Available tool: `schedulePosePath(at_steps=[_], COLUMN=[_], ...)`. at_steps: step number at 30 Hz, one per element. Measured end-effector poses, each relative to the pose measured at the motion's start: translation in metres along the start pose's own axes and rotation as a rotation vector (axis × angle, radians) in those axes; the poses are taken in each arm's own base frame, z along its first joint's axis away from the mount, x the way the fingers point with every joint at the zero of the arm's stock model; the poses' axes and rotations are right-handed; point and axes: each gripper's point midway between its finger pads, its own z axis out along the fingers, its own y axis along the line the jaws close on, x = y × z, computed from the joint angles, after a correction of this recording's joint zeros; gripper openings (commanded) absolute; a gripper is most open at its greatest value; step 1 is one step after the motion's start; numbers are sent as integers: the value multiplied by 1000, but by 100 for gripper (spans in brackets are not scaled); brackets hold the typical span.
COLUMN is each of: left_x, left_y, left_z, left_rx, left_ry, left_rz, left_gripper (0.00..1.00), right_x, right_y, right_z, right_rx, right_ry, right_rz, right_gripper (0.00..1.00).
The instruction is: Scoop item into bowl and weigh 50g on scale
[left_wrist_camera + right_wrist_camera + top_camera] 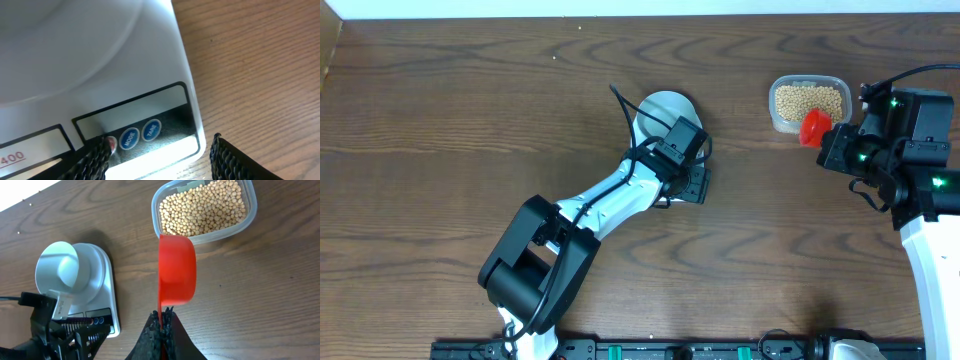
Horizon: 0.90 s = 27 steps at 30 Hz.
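The white scale (111,294) stands on the wooden table with the pale bowl (69,269) on its platform; the bowl also shows in the overhead view (665,104). My left gripper (160,161) is open over the scale's (167,70) front edge. Its left finger is at the small red button beside the MODE and TARE buttons. The tan beans (202,207) fill a clear tub (808,101). My right gripper (163,322) is shut on the handle of a red scoop (176,270). It holds the scoop just in front of the tub; the inside of the scoop is hidden.
The table's far edge runs along the top of the overhead view, close behind the tub. My left arm (610,200) stretches diagonally from the front left to the scale. My right arm (920,170) stands at the right edge.
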Motion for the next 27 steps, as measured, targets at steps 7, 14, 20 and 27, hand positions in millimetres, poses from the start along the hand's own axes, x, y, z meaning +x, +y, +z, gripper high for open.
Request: schedulePosePath(at_steps=[7, 14, 20, 27], left_x=[-1, -1, 0, 0], left_y=[2, 2, 1, 1], left_z=[0, 0, 0, 0], left_rx=[-6, -1, 4, 4], left_ry=[-3, -1, 1, 1], left_rz=[-4, -4, -4, -4], left_gripper=[67, 67, 67, 67], right_x=[0, 0, 0, 0], right_y=[0, 0, 0, 0], right_z=[0, 0, 0, 0], right_rx=[0, 0, 0, 0], right_ry=[0, -1, 0, 0], right_rz=[0, 0, 0, 0], right_gripper=[1, 1, 1, 1])
